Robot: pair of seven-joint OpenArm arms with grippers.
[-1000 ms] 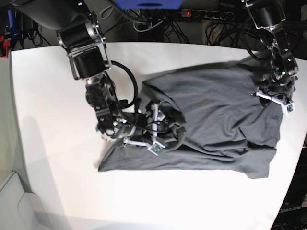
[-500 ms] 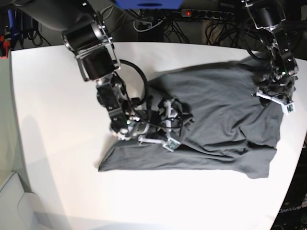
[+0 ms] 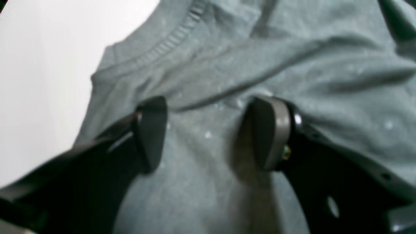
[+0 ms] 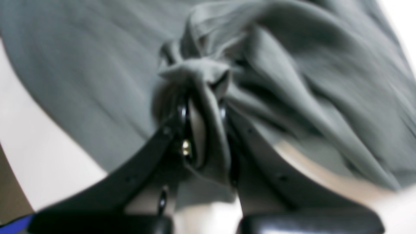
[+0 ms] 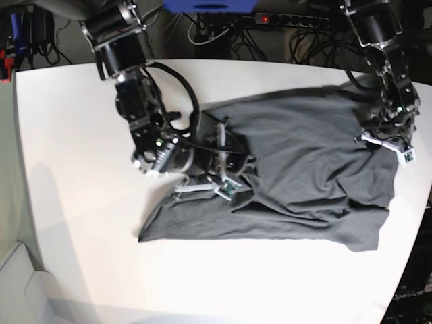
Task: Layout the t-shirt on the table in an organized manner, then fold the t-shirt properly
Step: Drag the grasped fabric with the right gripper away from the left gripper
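Note:
The dark grey t-shirt (image 5: 310, 162) lies wrinkled across the right half of the white table (image 5: 74, 175), its hem side toward the left. My right gripper (image 5: 231, 164) sits at the shirt's left part. In the right wrist view it (image 4: 203, 130) is shut on a bunched fold of the t-shirt (image 4: 97, 58). My left gripper (image 5: 383, 133) rests at the shirt's far right edge. In the left wrist view it (image 3: 209, 135) stands open over the t-shirt (image 3: 292, 58), just below the ribbed collar (image 3: 175, 37), with cloth lying flat between the fingers (image 3: 151, 133).
The table's right edge (image 5: 422, 202) runs close beside the shirt. A power strip (image 5: 290, 19) and cables lie behind the table's far edge. Bare white tabletop (image 5: 223, 277) stretches to the left and front of the shirt.
My right gripper has gone from open to shut on a fold of the shirt, and drawn slightly back to the left with it. The left arm has stayed still.

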